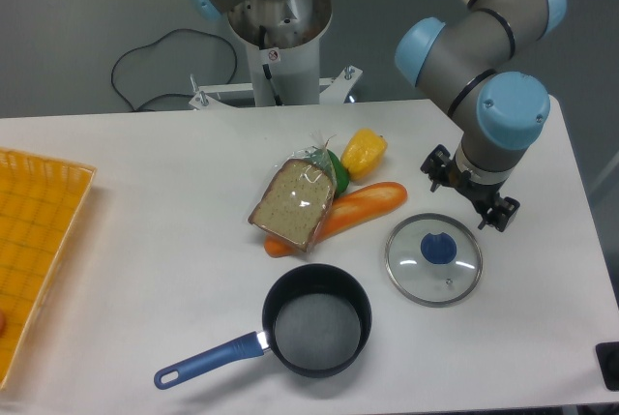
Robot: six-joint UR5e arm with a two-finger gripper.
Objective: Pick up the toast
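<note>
Toast (295,204) (plastic-wrapped) lies mid-surface, overlapping the loaf (354,206); claw (469,192) hangs well right, its opening indiscernible, holding nothing.

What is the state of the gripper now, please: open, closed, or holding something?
Gripper: cannot be told whether open or closed; it holds nothing and hangs above the glass lid, away from the toast.

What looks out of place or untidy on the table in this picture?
The toast lies tilted on top of the orange loaf, not flat on the table. The glass lid rests beside the pot, not on it. Nothing looks spilled or damaged.
</note>
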